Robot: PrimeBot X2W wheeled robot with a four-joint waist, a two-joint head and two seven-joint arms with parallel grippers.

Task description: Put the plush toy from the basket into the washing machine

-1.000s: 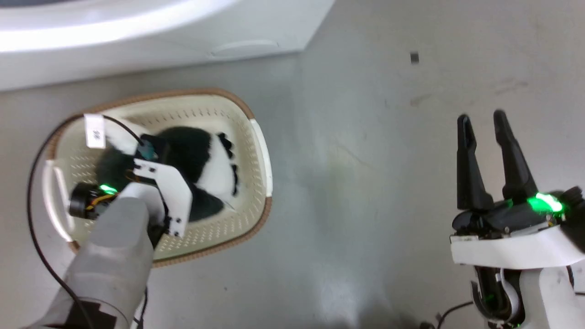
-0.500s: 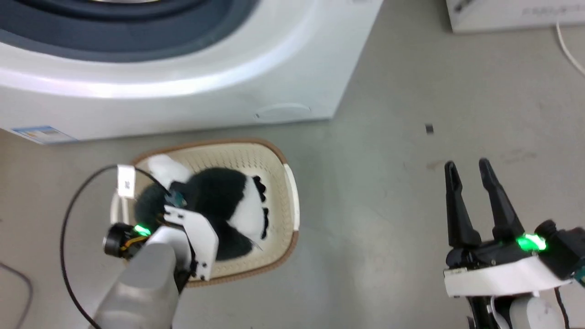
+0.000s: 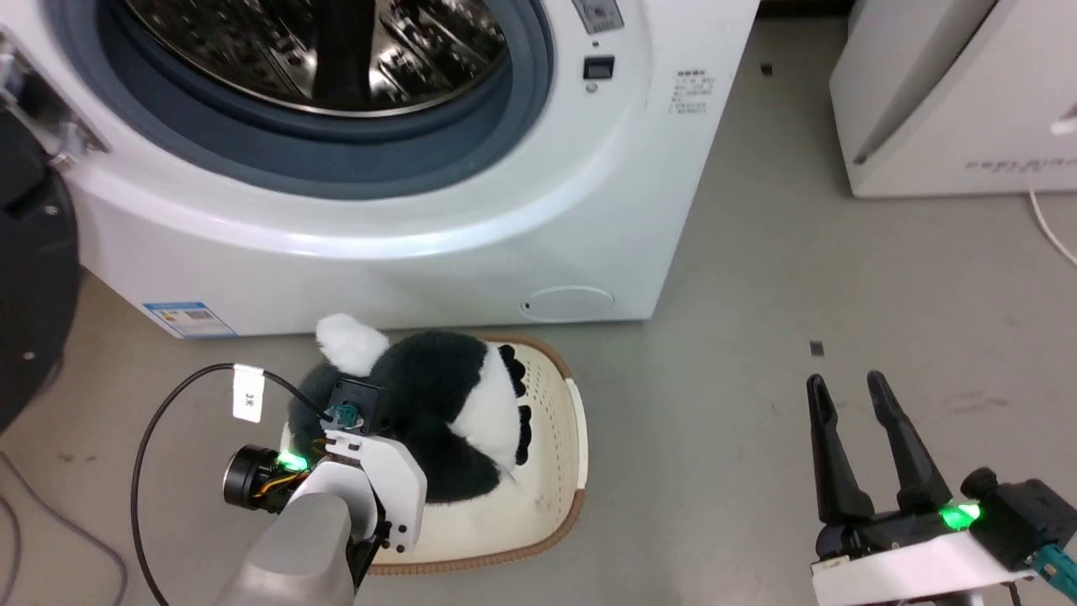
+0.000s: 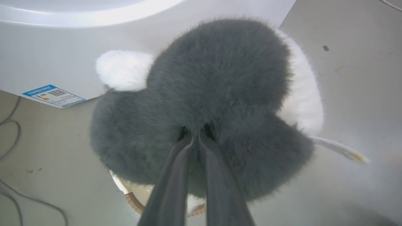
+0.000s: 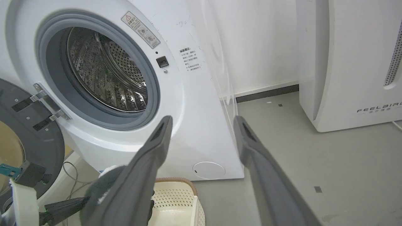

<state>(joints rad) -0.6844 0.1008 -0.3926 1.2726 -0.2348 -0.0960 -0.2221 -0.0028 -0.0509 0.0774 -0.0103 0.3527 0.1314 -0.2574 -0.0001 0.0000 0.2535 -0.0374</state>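
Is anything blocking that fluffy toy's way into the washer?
Nothing visible does. The left gripper holds the plush toy over the basket, and the door of the washing machine stands open to one side.

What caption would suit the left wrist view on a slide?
Left gripper shut on the plush toy, held over the basket in front of the washing machine.

I am reading this as a laundry test bay in a lab-like room, not a home. A front-loading washing machine (image 3: 606, 185), wearing its energy sticker (image 3: 187, 317), is standing on a bare grey floor (image 3: 757, 278). A white FEELBIRD appliance (image 5: 345, 62) is standing nearby. A loose white cord (image 3: 1044, 227) is trailing over the floor, and small dark markers (image 3: 815, 348) are dotting it.
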